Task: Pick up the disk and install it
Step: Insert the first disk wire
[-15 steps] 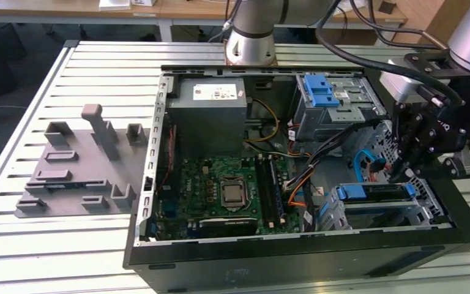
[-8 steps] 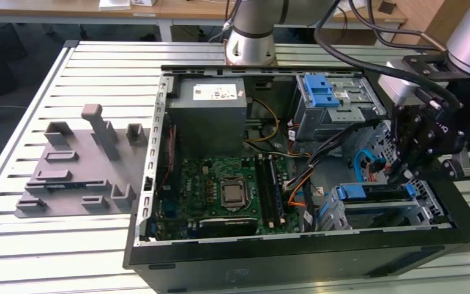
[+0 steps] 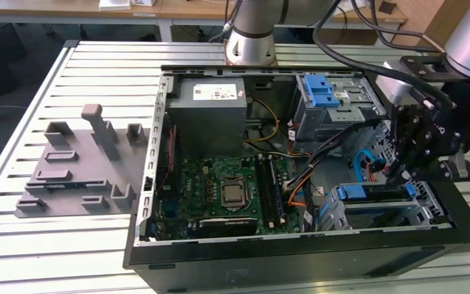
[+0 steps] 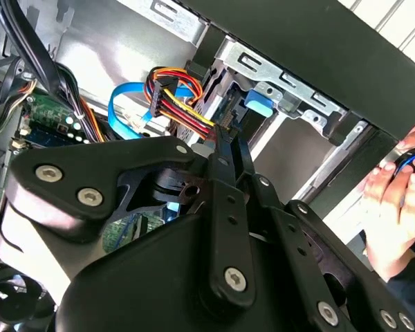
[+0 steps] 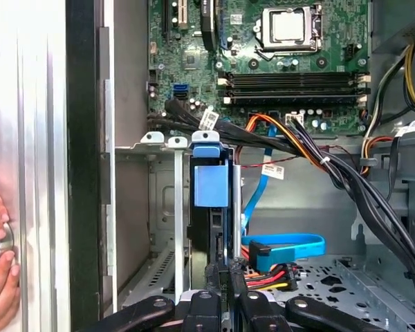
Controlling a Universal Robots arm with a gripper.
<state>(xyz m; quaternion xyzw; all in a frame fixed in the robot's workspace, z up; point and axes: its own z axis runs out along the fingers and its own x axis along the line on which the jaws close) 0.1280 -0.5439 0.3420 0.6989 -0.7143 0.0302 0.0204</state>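
The arm reaches down into the open computer case (image 3: 300, 245) at the exterior view's right, its gripper (image 3: 400, 174) pointed at the lower drive cage (image 3: 382, 208). In both wrist views the jaws stand drawn together to a narrow slit beside the power connector (image 5: 266, 277); whether they pinch anything I cannot tell. The disk (image 5: 210, 207) sits upright in the cage slot, its blue bracket (image 5: 210, 176) facing out. The case also holds the motherboard (image 3: 227, 193), a grey power supply (image 3: 210, 110) and an upper cage (image 3: 333, 101). A grey stand (image 3: 80, 165) lies on the worktop (image 3: 22, 122) beside the case. A person's hand (image 4: 394, 200) rests at the case's outer wall.
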